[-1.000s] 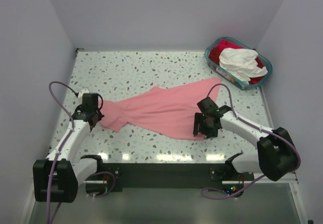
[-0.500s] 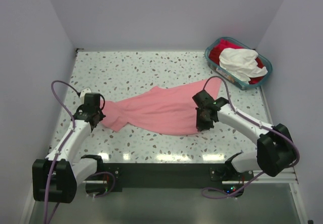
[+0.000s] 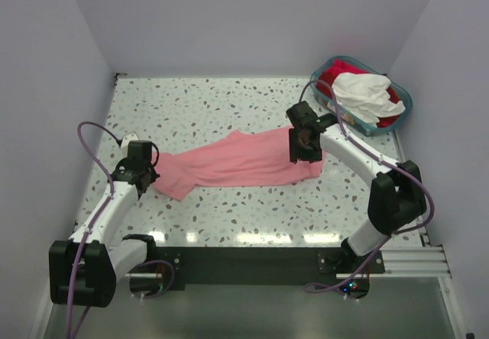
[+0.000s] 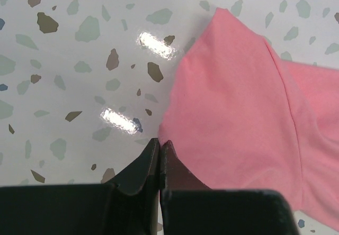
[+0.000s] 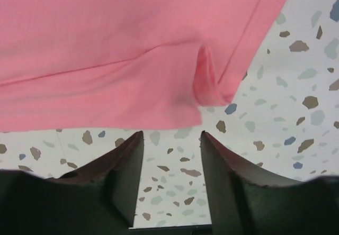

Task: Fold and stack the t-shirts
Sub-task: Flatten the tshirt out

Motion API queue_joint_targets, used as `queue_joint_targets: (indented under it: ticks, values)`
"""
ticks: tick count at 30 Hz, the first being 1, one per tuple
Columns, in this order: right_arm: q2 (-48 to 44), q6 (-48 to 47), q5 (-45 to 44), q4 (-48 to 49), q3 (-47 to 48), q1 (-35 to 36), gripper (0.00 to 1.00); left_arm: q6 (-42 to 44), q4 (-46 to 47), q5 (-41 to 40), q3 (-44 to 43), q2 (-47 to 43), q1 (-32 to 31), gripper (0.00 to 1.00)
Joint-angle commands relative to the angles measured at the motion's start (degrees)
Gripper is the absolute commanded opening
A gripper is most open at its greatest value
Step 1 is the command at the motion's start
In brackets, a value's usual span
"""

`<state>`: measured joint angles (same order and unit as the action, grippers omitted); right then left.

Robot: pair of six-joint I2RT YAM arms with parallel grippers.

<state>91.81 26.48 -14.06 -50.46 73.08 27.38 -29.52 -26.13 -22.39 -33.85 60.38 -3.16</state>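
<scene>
Pink t-shirt (image 3: 237, 163) seems pinched by left gripper (image 4: 159, 143).

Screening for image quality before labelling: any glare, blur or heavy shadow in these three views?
Top external: sharp and evenly lit, with bright reflections along the near edge of the table. Left wrist: two glare patches on the table beside the pink t-shirt, otherwise crisp. Right wrist: no glare, cloth creases and table specks in focus.
</scene>
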Motion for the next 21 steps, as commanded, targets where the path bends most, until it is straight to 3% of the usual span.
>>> queue_joint_targets:
  ticks: [1, 5, 12, 21]
  values:
    - [-1.2, -2.0, -0.6, 2.1, -1.0, -0.5, 0.54, -0.4, 1.9, -0.7, -0.1, -0.1, -0.4, 0.00]
    - [-5.6, -1.7, 3.8, 5.6, -7.1, -4.0, 0.57, -0.2, 2.1, -0.3, -0.2, 0.1, -0.4, 0.00]
    - [-9.4, 2.2, 13.2, 15.7, -17.6, -9.1, 0.52, 0.0, 2.5, 0.2, -0.2, 0.4, -0.4, 0.00]
    - [-5.5, 5.5, 10.6, 21.8, -21.3, -9.6, 0.52, 0.1, 2.5, 0.2, -0.2, 0.4, -0.4, 0.00]
